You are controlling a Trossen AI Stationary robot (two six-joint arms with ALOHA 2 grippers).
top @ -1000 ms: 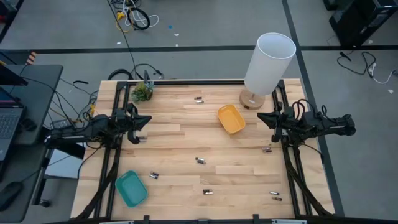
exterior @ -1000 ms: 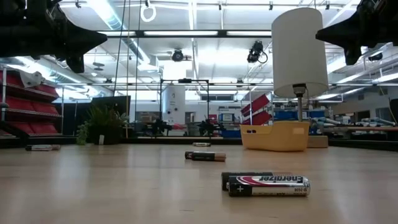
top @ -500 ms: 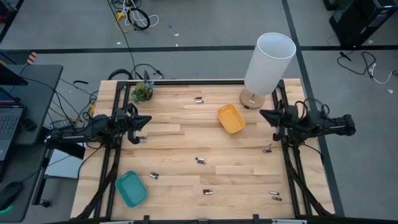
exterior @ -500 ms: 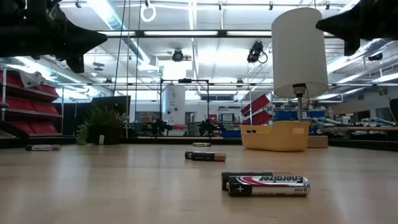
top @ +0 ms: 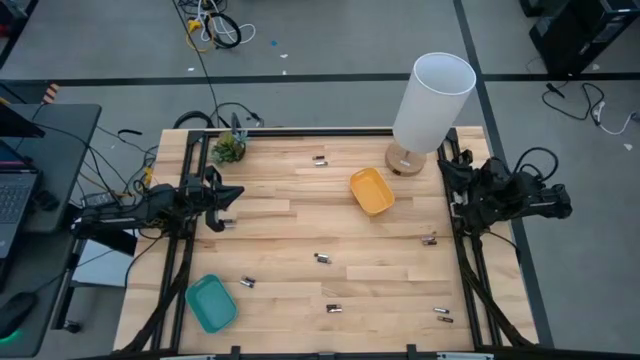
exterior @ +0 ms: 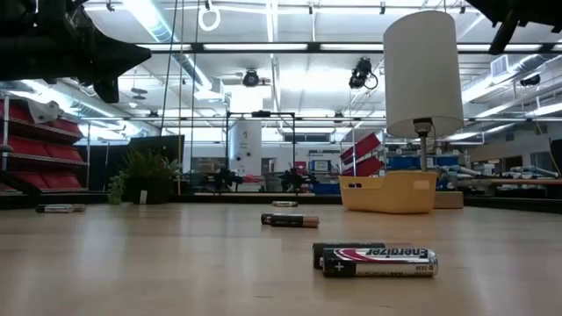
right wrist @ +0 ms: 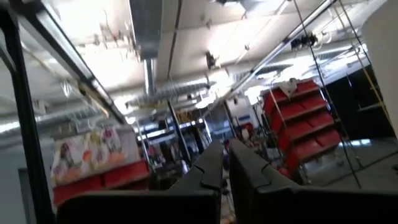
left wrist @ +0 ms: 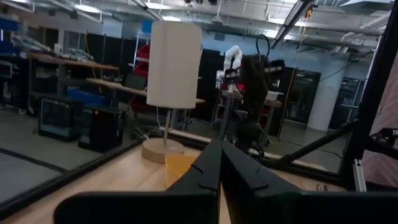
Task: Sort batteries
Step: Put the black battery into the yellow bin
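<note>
Several small batteries lie on their sides, scattered over the wooden table (top: pixel 290 215): two at the far side (top: pixel 318 160), two mid-table (top: pixel 320 258), others near the front (top: pixel 334 309) and by the right edge (top: pixel 430 240). In the low view two lie side by side (exterior: pixel 378 260). My left gripper (top: pixel 237 192) (left wrist: pixel 219 155) hovers shut at the table's left edge, pointing across it. My right gripper (top: pixel 447 165) (right wrist: pixel 224 155) is shut at the right edge, tipped up toward the ceiling. Neither holds anything.
A yellow tray (top: pixel 371 191) sits right of centre toward the far side and a teal tray (top: pixel 211 302) at the near left corner. A white lamp (top: pixel 430 100) stands at the far right corner, a small plant (top: pixel 229 149) at the far left.
My right gripper has tipped upward and risen, its tip drawing back from over the table toward the right edge; it stays shut. The batteries have not moved.
</note>
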